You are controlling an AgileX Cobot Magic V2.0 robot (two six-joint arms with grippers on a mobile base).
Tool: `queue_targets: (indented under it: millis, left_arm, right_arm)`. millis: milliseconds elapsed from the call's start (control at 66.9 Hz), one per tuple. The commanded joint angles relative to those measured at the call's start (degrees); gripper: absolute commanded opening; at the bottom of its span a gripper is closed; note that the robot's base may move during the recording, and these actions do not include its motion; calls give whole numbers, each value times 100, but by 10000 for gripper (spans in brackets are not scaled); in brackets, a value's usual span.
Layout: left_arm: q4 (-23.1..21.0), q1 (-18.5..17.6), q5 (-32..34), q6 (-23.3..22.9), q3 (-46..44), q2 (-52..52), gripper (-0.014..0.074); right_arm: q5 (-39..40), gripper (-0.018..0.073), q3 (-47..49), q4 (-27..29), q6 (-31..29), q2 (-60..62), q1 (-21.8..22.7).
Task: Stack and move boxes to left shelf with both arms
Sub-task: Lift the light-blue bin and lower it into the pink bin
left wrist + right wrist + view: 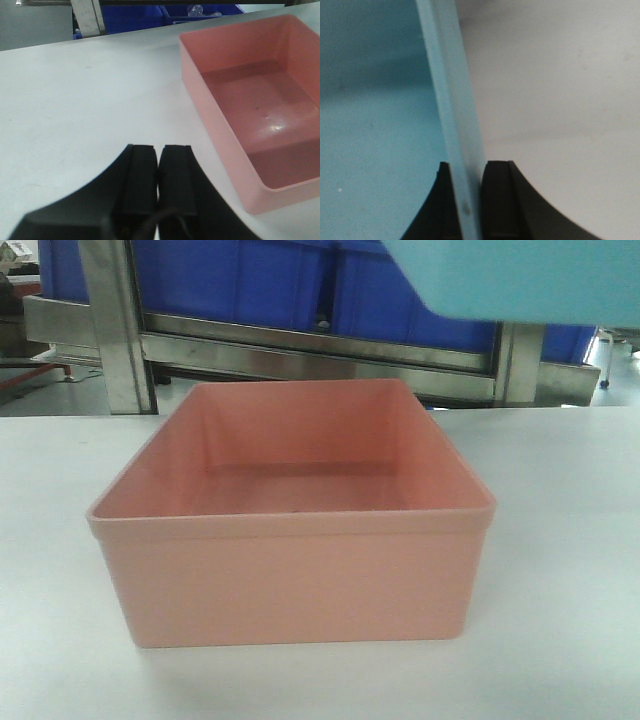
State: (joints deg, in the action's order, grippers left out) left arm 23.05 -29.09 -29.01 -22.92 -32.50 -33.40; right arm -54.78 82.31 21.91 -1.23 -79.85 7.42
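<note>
The salmon pink box (290, 550) stands open and empty on the white table in the front view; it also shows in the left wrist view (260, 110) at the right. The light sky blue box (520, 278) hangs in the air at the upper right of the front view, above and behind the pink one. My right gripper (466, 167) is shut on the blue box's wall (451, 110), one finger inside, one outside. My left gripper (158, 148) is shut and empty over bare table, left of the pink box.
Behind the table stands a steel-framed rack (310, 345) with a brushed-metal front bar, holding dark royal-blue bins (260, 280). A steel post (118, 325) rises at the back left. The white table (560, 540) spreads around the pink box.
</note>
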Motion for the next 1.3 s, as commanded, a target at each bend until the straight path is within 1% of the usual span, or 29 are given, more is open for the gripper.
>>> queue_targets:
  millis: [0,60,179,284,388,523,642,882,1016,1285]
  left_arm:
    - [105,-42,375,-11,-162,4,-10]
    - [105,-42,396,-11,-162,4,-10]
    - [105,-42,528,-11,-162,4,-10]
    - [105,-42,574,-11,-162,4,-10]
    - [105,-42,574,-11,-162,4,-10]
    - [105,-42,574,-11,-162,4,-10]
    - [105,-42,574,-11,-162,4,-10]
    - [105,-42,574,-11,-162,4,-10]
    - [105,-42,574,-11,-162,4,-10]
    - [114,-42,574,-11,-162,4,-10]
  right_arm:
    - [393,55,173,353,860,254,-444]
    - [494,55,173,222,1216,228,-734]
    - [821,55,173,-249,2113,147,-1382]
    - [1158,55,173,-632,2607,10,-1970]
    - [1305,55,173,-907,2897,-211,-2337]
    - [1653,55,173,-908,2918,-649,-2717]
    - [1956,55,173,-908,2918,-955,-2876]
    - [2333,55,173,-972,2918,-1377,-2888]
    - [2322,55,173,-1244,2918,-1483,-2888]
    - [2117,55,173,-1348,2898,-1508,-2888]
